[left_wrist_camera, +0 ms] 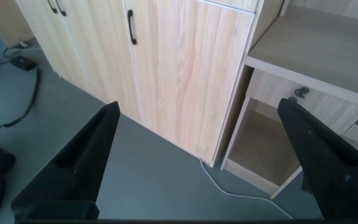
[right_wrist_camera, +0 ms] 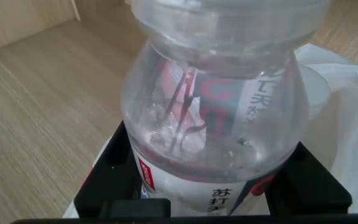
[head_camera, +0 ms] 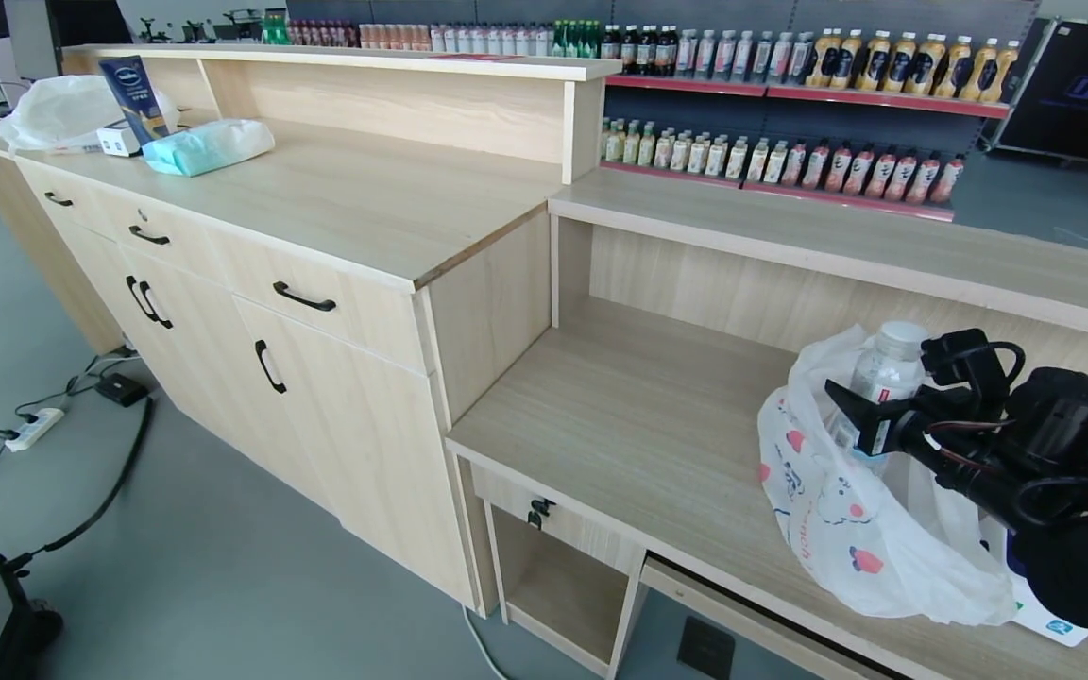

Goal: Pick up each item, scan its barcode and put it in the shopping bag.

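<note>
Right claw (head_camera: 870, 416) grips clear bottle (head_camera: 889, 364) above shopping bag (head_camera: 846, 529); left claw (left_wrist_camera: 197, 106) spread, empty; tissue pack (head_camera: 209, 146) far off, unbagged.

One clear bottle (head_camera: 887, 366), one printed shopping bag (head_camera: 837, 510). On the long counter (head_camera: 365, 198): one teal tissue pack (head_camera: 209, 146), one blue carton (head_camera: 133, 94), one small white box (head_camera: 117, 142), one plain white bag (head_camera: 53, 111).
</note>
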You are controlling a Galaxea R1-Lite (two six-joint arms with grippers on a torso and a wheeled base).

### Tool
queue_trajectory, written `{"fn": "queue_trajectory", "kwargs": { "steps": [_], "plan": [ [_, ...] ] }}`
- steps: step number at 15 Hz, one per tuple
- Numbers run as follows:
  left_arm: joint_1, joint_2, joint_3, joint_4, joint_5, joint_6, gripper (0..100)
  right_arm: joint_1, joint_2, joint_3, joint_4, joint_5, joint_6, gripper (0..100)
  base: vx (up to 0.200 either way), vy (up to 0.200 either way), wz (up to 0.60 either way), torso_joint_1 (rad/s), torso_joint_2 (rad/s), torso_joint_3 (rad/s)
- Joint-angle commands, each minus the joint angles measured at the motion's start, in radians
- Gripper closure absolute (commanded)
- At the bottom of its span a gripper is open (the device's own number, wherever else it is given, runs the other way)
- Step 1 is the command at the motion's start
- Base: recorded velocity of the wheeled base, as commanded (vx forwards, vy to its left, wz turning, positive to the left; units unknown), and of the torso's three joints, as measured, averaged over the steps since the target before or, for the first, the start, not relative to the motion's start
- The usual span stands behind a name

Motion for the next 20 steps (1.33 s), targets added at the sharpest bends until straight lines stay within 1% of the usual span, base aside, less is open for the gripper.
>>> {"fn": "queue_trajectory", "kwargs": {
  "steps": [1,3,6,12,20],
  "plan": [
    [0.000,0.000,0.000,0.000,0.000,0.000,0,0.011,0.077,-0.019,-0.029,0.009,0.000,100,0.000,0.000,0.00,0.000,0.00,0.000],
    [0.000,0.000,0.000,0.000,0.000,0.000,0,0.011,0.137,-0.044,-0.037,0.043,0.000,100,0.000,0.000,0.00,0.000,0.00,0.000],
    [0.000,0.000,0.000,0.000,0.000,0.000,0,0.010,0.192,-0.061,-0.037,0.043,0.000,100,0.000,0.000,0.00,0.000,0.00,0.000],
    [0.000,0.000,0.000,0.000,0.000,0.000,0,0.017,0.245,-0.153,-0.037,0.043,0.002,100,0.000,0.000,0.00,0.000,0.00,0.000],
    [0.000,0.000,0.000,0.000,0.000,0.000,0,0.036,0.295,-0.199,-0.037,0.046,0.002,100,0.000,0.000,0.00,0.000,0.00,0.000]
  ]
}}
